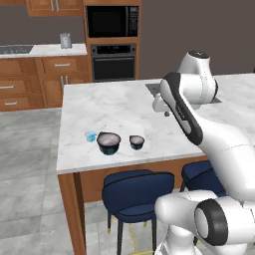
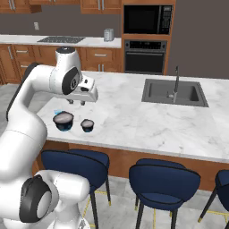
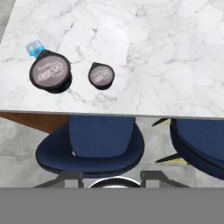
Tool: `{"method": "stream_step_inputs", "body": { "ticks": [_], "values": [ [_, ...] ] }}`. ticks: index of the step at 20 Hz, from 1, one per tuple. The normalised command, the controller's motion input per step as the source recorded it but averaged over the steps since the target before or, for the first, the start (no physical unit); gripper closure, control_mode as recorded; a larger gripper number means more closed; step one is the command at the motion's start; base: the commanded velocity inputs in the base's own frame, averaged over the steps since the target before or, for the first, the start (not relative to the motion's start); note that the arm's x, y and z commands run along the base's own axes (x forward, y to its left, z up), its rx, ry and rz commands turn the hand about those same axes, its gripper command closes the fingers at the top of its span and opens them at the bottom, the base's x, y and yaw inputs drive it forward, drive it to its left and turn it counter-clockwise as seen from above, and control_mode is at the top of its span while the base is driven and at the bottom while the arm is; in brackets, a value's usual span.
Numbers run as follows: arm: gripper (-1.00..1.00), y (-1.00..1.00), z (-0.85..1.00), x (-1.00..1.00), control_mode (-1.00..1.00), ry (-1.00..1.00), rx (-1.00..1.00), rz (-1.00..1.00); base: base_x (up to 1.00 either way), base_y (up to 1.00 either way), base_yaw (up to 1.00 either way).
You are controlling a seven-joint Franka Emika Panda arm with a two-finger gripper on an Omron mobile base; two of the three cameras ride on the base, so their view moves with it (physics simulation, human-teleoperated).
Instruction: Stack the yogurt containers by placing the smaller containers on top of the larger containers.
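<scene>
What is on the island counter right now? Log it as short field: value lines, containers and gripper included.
surface: marble island counter
wide dark tub: upright near the front edge, nothing stacked in it
small dark tub: upright beside the wide one, apart from it
light-blue cup: on the wide tub's other side, close against it
gripper: above the counter, holding nothing, well clear of the tubs
sink: set into the counter farther along
stools: blue, below the front edge

Even, soft rendered light; faint shadows, slight blur.
</scene>
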Motion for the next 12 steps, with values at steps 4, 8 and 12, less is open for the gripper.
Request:
{"method": "stream_step_inputs", "body": {
  "ticks": [4,8,12],
  "values": [
    [-1.00,0.07,-0.06,0.08,-1.00,0.00,0.00,0.00,0.00,0.00,0.00],
    [-1.00,0.11,-0.15,0.12,-1.00,0.00,0.00,0.00,0.00,0.00,0.00],
    [-1.00,0.08,-0.15,0.08,-1.00,0.00,0.00,0.00,0.00,0.00,0.00]
  ]
}}
